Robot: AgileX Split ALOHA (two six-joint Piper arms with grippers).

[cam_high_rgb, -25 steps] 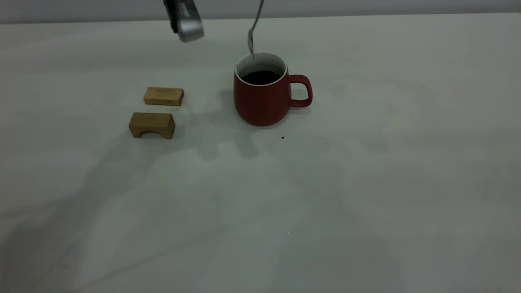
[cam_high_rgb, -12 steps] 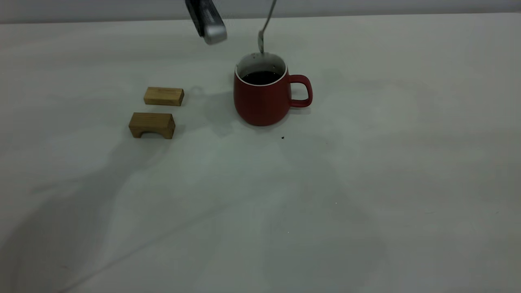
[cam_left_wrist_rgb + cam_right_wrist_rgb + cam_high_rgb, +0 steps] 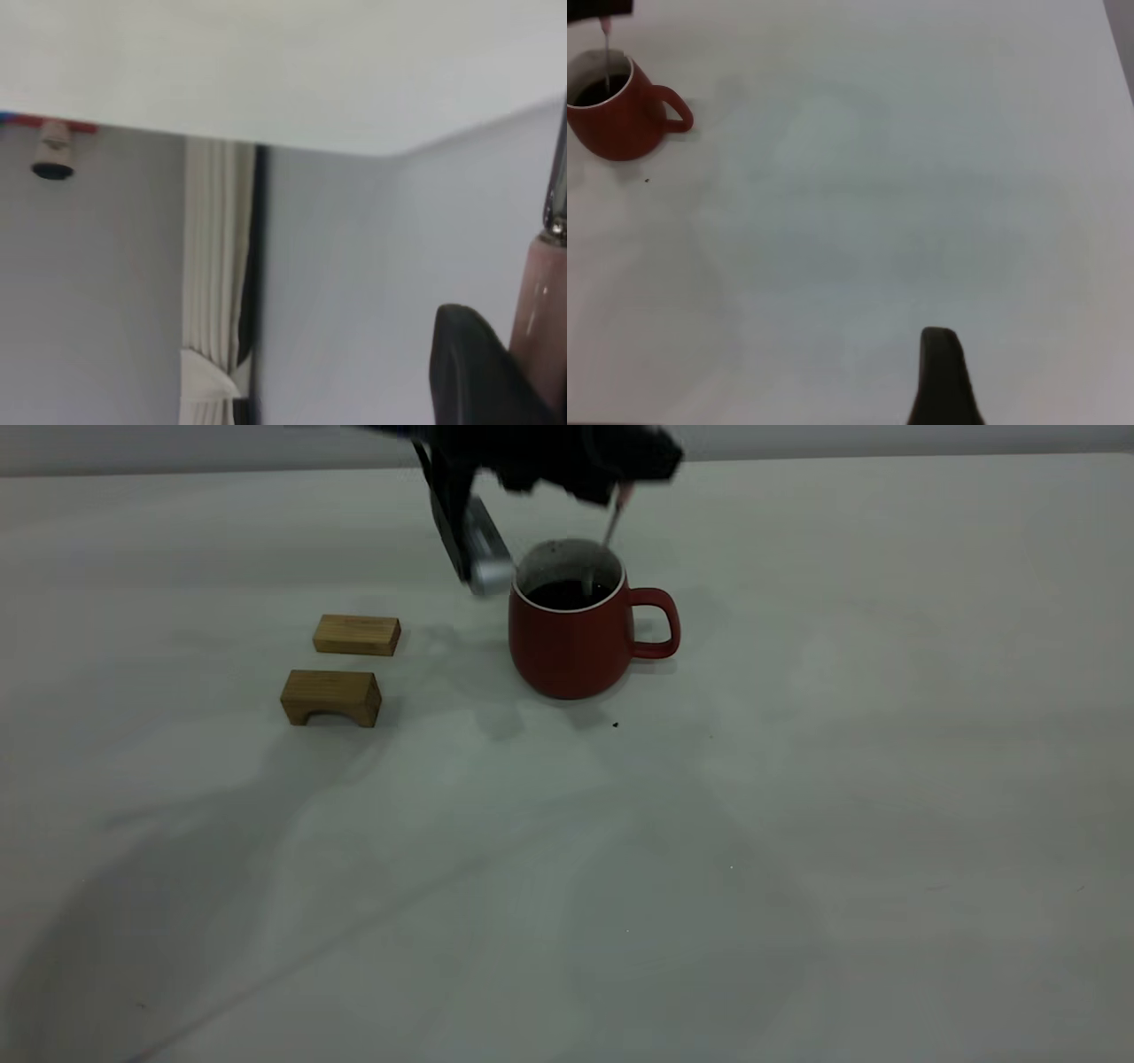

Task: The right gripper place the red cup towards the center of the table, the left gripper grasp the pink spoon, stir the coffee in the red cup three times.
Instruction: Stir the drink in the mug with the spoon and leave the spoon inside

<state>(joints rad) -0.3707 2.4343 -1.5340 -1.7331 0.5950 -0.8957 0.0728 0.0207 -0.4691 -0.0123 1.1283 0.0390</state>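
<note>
The red cup (image 3: 574, 646) stands on the table (image 3: 797, 797) near the middle, its handle pointing right, with dark coffee (image 3: 563, 593) inside. Just above it my left gripper (image 3: 620, 485) is shut on the pink spoon (image 3: 613, 522). The spoon's grey neck slants down past the rim and its bowl dips into the coffee. In the left wrist view a dark finger (image 3: 469, 372) presses against the pink spoon (image 3: 542, 292) handle. My right gripper (image 3: 943, 376) hangs far from the red cup (image 3: 620, 124), out of the exterior view.
Two tan wooden blocks lie left of the cup, a flat one (image 3: 356, 635) and an arched one (image 3: 330, 697). A silver-grey block (image 3: 485, 562) on the left arm hangs close to the cup's left rim. A dark speck (image 3: 615, 724) lies in front of the cup.
The left gripper has come down and to the right into view. The spoon's bowl, earlier above the rim, now sits in the coffee. The cup has not moved.
</note>
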